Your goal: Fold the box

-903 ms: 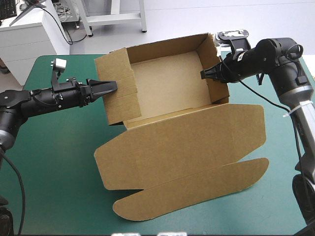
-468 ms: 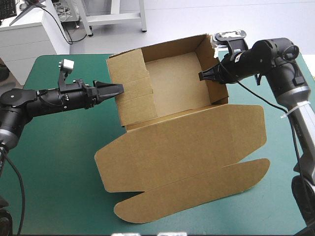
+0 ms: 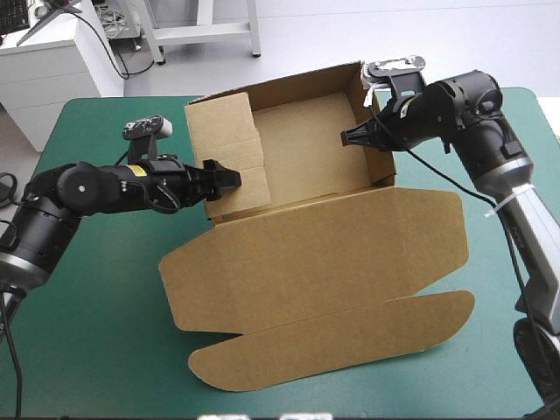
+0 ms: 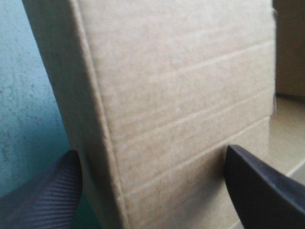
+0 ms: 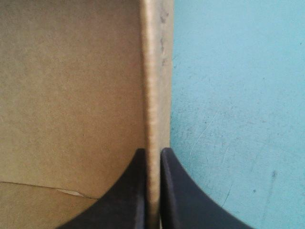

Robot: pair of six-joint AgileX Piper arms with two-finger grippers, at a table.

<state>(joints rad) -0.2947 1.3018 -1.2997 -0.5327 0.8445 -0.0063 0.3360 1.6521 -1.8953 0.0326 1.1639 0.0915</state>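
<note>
The brown box [image 3: 306, 157] sits on the far half of the table, on the teal-green cover [image 3: 96, 297]. It is an open tray: its walls stand up and its lid [image 3: 324, 254] lies flat toward the near edge, ending in a long rounded flap [image 3: 332, 346].

My left gripper [image 3: 229, 178] comes in slanting downward from the table's left side and reaches the tray's left wall [image 3: 223, 140]. Seen from my left wrist, my jaws stand wide apart. One black finger [image 4: 43, 195] is outside over the cover and the other finger [image 4: 259, 186] is on the inner side, with the wall's upright edge between them. I cannot tell whether either finger presses the board.

My right gripper [image 3: 347, 137] meets the right wall [image 3: 374, 166] from the table's right side. Seen from my right wrist, those jaws are all but together, clamped on the wall's thin edge. The tray's inside lies to one side of them and bare cover to the other.
</note>
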